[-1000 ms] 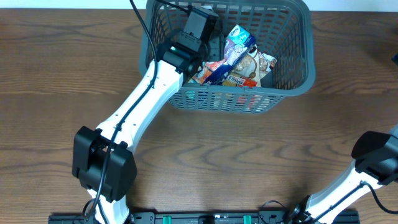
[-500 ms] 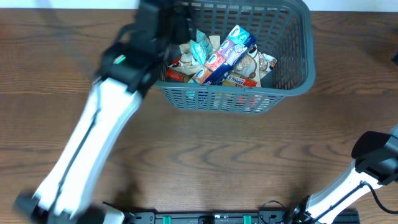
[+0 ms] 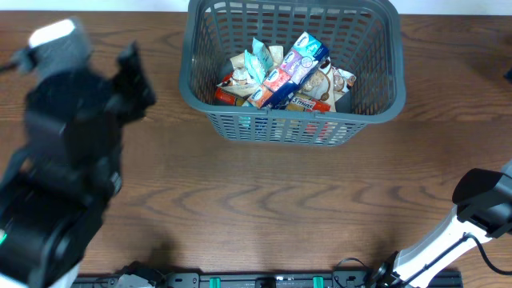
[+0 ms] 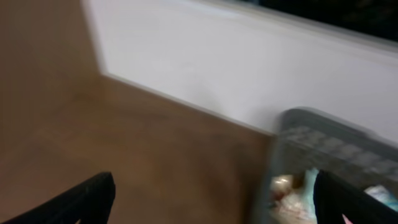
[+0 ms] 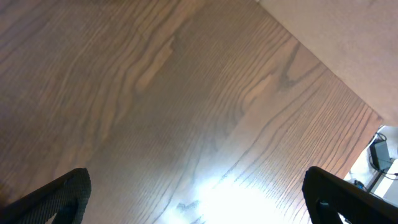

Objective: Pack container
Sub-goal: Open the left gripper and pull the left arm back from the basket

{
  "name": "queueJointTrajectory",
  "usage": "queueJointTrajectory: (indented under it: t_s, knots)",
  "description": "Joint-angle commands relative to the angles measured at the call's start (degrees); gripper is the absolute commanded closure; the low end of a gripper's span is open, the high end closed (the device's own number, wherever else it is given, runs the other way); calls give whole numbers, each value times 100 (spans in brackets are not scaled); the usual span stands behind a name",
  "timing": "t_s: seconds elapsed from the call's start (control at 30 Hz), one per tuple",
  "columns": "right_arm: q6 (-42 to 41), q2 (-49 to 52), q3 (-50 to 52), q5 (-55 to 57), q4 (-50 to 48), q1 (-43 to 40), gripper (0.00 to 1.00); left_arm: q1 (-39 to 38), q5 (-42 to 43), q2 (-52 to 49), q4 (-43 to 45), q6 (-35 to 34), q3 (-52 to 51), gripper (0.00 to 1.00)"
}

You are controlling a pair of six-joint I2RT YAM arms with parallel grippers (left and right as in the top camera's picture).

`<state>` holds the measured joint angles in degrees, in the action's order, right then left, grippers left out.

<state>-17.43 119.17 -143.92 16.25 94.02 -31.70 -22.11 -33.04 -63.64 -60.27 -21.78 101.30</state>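
Note:
The container (image 3: 280, 128), a dark grey lattice basket, stands at the back of the wooden table and holds several snack packets (image 3: 288, 72). My left arm (image 3: 72, 160) is raised close to the overhead camera, blurred, to the left of the basket. In the left wrist view my left gripper (image 4: 214, 202) is open with table and a corner of the basket showing between its fingers, and the container (image 4: 336, 134) with packets (image 4: 292, 193) lies to its right. My right gripper (image 5: 199, 205) is open wide over bare wood, holding nothing.
My right arm's base link (image 3: 484, 200) sits at the table's right front corner. A white wall (image 4: 236, 68) runs behind the table's far edge. A floor strip (image 5: 348, 43) shows past the table edge in the right wrist view.
My left arm has come out of the container, swinging left and up toward the overhead camera with its jaws opening. A teal packet now lies in the basket. The right arm has stayed still.

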Motion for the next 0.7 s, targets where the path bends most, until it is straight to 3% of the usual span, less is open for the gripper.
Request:
queueJointTrajectory:
  t_s: [0.0,0.17,0.27,0.5,0.67]
  knots:
    - [-76,-76,15,22,4,-37,1,118,-643,411,-686,-706,0,10]
    - [-76,-76,15,20,4,-35,1,120,-487,1193,-2223,-1755,2,10]
    - [-79,-76,15,20,4,-37,1,120,-92,1679,-2612,-1777,2,10]
    - [-76,-76,15,22,4,-37,1,120,-59,2865,-3458,-2055,0,10]
    - [-79,-76,15,20,4,-35,1,120,-63,3547,-3550,-2144,0,9]
